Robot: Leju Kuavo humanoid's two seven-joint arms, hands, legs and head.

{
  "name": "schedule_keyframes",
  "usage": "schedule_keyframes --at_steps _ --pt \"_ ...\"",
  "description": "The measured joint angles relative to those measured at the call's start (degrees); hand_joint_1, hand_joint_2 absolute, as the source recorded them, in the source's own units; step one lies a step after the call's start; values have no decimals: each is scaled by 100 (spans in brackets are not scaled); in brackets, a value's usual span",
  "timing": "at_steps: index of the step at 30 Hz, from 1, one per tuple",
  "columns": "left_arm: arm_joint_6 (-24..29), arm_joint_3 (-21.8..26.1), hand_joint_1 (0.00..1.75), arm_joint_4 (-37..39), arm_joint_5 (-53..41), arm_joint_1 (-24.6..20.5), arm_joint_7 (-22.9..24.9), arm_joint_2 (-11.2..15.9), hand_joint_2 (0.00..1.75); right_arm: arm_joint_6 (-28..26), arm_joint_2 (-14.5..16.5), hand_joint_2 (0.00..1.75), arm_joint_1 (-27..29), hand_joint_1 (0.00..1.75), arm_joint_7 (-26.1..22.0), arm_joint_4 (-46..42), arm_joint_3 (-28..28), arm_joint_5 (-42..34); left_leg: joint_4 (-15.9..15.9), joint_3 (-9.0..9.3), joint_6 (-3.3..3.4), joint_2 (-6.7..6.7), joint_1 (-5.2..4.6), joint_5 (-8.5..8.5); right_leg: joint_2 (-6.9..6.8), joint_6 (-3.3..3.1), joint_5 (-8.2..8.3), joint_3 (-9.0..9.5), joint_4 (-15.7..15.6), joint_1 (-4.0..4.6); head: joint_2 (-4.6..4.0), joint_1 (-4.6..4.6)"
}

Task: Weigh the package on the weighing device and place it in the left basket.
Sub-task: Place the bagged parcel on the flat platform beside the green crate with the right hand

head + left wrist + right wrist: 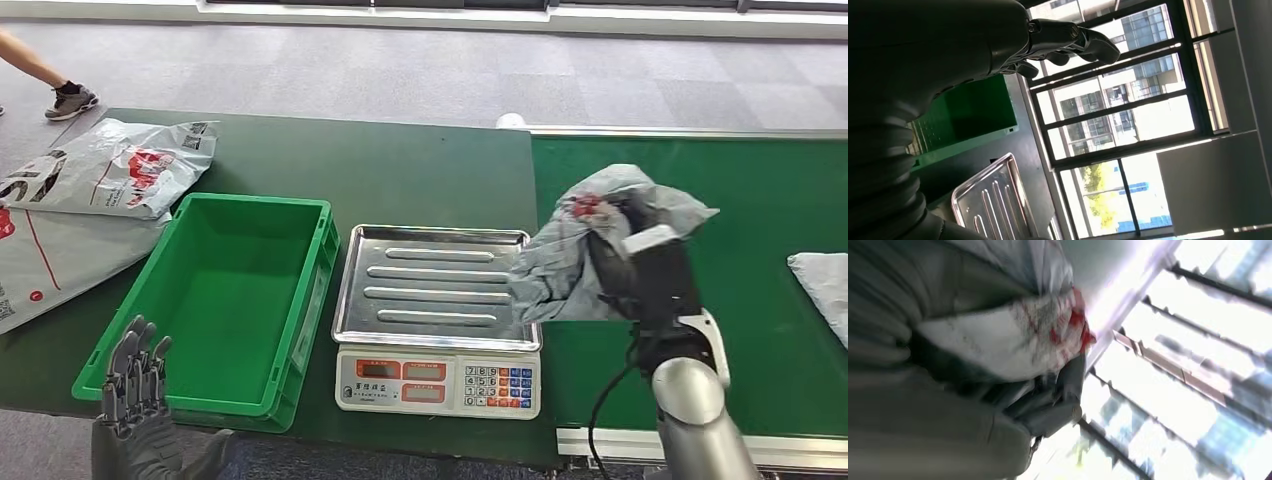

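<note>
Grey poly-mailer package [590,245] with red print, crumpled, gripped in the right hand [640,270] and held up in the air, its lower left corner overhanging the right edge of the scale's steel tray [440,285]. Can't tell if that corner touches the tray; most of the bag hangs over the green conveyor belt [760,200]. In the right wrist view the package [1013,340] is bunched against the hand, blurred, with a dark finger [1068,385] wrapped under it.

Tray bare, nothing resting on it. Digital scale [438,385] sits just right of the green plastic basket [230,300], their sides nearly touching. Basket has nothing in it.

Left hand [135,395] low at the near table edge, just in front of the basket, fingers apart and upright, holding nothing; the left wrist view shows its fingers [1068,42] loosely extended, free.

Progress, as a judgement: pickup done, weighing not yet done, basket drop not yet done. Left to do: set the package flat on the tray, let go, regrasp, carry it left over the scale into the basket.

Other mailer bags [110,170] lie on the table left of the basket; one more bag [825,285] at the belt's right edge.
</note>
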Motion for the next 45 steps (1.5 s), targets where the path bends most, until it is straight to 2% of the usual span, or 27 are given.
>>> schedule_keyframes --at_steps 2,6,9,12,16,21,30,41,45 --pt "-61 1 0 73 19 -127 -4 39 175 288 213 175 -248 175 230 502 473 245 1 16 -13 -2 10 16 0 -11 12 -8 3 11 0 -1" --pt "-116 55 0 153 83 -323 28 115 175 467 782 175 -777 175 348 1465 1168 322 1 11 -30 -9 17 33 -3 -24 25 -30 14 17 0 -1" --pt "-189 185 0 179 153 -414 83 136 175 564 1067 175 -1093 175 478 1874 1462 314 1 9 -31 -12 19 33 -7 -28 22 -33 14 22 0 -1" --pt "-235 280 0 182 161 -423 120 137 175 616 1208 175 -1292 175 549 2156 1564 312 1 5 -31 -14 25 33 -9 -31 20 -34 14 21 0 -1" --pt "-227 319 0 182 132 -413 136 135 175 649 1310 175 -1411 0 595 2373 1598 375 2 2 -31 -11 26 32 -5 -29 22 -37 14 14 0 -1" --pt "-207 339 0 181 68 -392 153 123 175 585 1415 175 -1481 0 782 2526 1614 681 3 3 -31 -11 25 33 -5 -29 26 -37 14 16 0 -1" --pt "-239 357 0 181 19 -382 284 97 175 589 1454 175 -1498 0 839 2659 1616 1033 3 6 -32 -9 25 33 -3 -32 28 -39 14 26 0 -1" --pt "-343 356 0 274 -79 -426 361 79 175 558 1439 175 -1458 0 765 2638 1525 1049 4 9 -33 3 25 33 12 -33 29 -46 13 25 0 -1" --pt "-306 277 0 297 -536 -482 693 80 175 412 1355 175 -1148 0 587 2229 1314 884 6 9 -32 -6 25 33 2 -33 28 -49 11 25 0 -1"
